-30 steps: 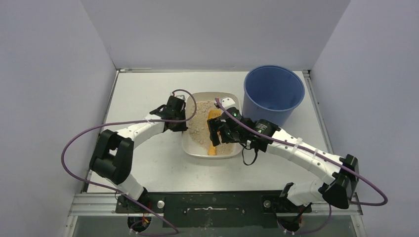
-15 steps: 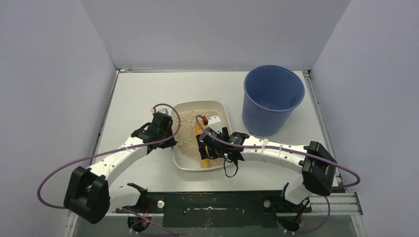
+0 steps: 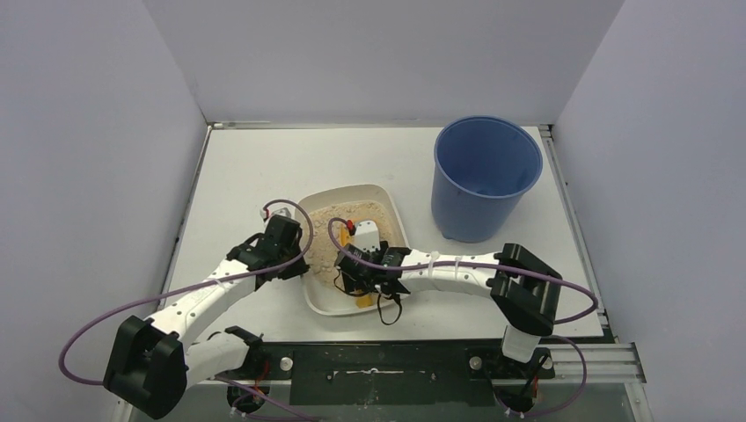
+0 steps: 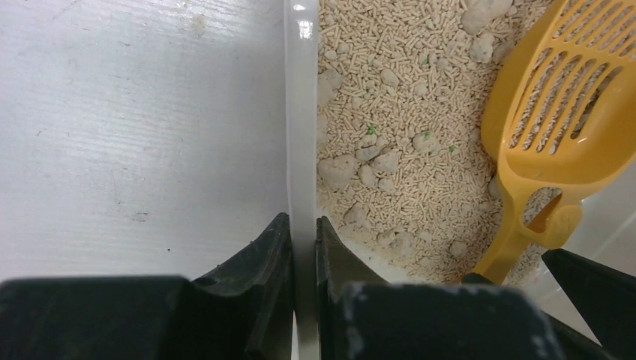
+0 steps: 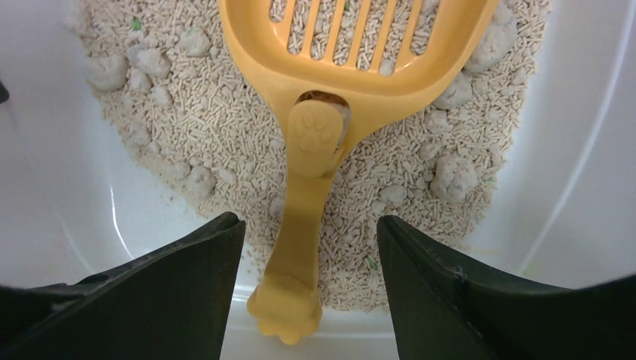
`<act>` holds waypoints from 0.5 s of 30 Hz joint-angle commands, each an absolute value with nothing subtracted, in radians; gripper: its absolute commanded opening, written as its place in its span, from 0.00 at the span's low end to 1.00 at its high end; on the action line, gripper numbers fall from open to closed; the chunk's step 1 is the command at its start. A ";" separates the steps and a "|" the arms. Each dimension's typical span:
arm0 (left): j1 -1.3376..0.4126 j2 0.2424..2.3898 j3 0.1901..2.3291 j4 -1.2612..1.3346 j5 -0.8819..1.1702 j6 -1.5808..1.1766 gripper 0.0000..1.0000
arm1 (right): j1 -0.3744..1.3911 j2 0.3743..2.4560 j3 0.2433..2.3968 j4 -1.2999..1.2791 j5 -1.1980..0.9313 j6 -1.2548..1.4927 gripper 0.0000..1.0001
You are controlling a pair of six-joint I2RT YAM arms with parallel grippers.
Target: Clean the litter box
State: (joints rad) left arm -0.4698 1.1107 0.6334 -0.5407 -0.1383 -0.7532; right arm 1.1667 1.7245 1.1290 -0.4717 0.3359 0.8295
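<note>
The left arm (image 3: pixel 207 294) and right arm (image 3: pixel 457 268) are white tubes with chunky black joints (image 3: pixel 526 286). A purple cable (image 3: pixel 88 331) loops along each. The left pincer (image 4: pixel 304 232) and right pincer (image 5: pixel 307 225) have black fingers (image 5: pixel 465 300). Silver screws (image 3: pixel 286 362) dot the black base plate (image 3: pixel 378 374) at six o'clock.

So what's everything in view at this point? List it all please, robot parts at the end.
litter box: one, off-white, middle of the table between the two arms
litter: one bed, beige pellets, inside the litter box
clumps: many, pale grey-beige, scattered through the litter
scoop: one, orange, slotted, lying on the litter with its handle toward the near wall
bucket: one, blue, far right of the table, apart from the litter box
table: one, white, under everything
left gripper: one, black, shut on the litter box's left rim
right gripper: one, black, open, fingers either side of the scoop handle, not touching it
</note>
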 commanded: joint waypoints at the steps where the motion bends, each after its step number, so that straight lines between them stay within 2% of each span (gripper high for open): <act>1: -0.471 1.035 0.632 -0.515 -0.138 -0.785 0.11 | 1.172 1.749 1.187 -0.433 0.396 0.866 0.64; 5: -0.469 1.006 0.639 -0.548 -0.137 -0.785 0.41 | 1.172 1.782 1.208 -0.434 0.414 0.869 0.59; 7: -0.469 0.999 0.655 -0.571 -0.142 -0.778 0.52 | 1.172 1.798 1.220 -0.434 0.419 0.868 0.56; 9: -0.469 0.994 0.678 -0.592 -0.150 -0.766 0.59 | 1.172 1.815 1.233 -0.437 0.419 0.867 0.53; 15: -0.468 0.985 0.780 -0.663 -0.188 -0.708 0.65 | 1.173 1.852 1.250 -0.449 0.422 0.872 0.41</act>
